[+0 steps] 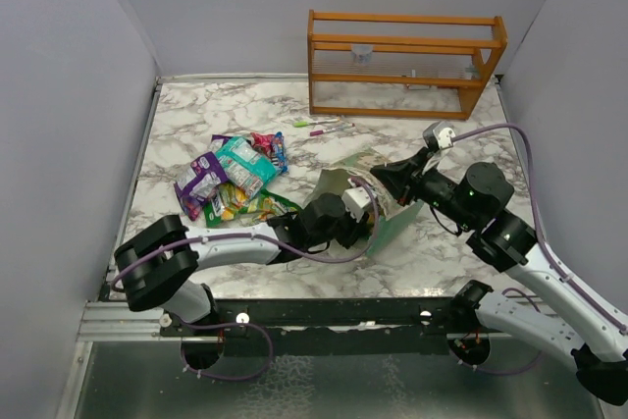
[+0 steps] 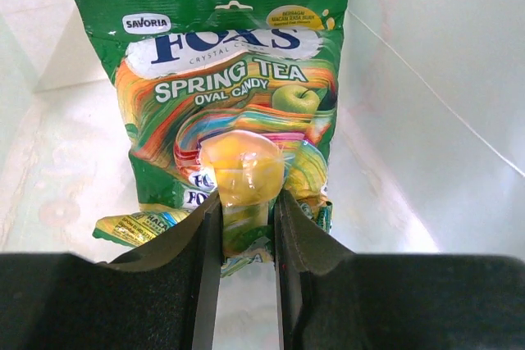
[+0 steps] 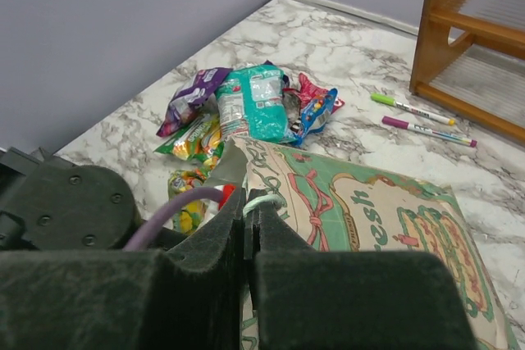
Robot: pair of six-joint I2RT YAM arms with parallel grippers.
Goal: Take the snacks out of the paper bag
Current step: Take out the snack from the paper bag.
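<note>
Green packet (image 2: 230,79) pinched in left hand (image 2: 246,206), right hand (image 3: 246,220) clamping paper bag (image 3: 369,211).

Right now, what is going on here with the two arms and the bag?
The right gripper is shut on the edge of the paper bag, near its string handle, and holds the bag open as it lies on its side. The left gripper is inside the bag, shut on the bottom of a green candy packet. The packet's bottom corner is crumpled. Several other snack packets lie in a heap on the marble table, left of the bag.
</note>
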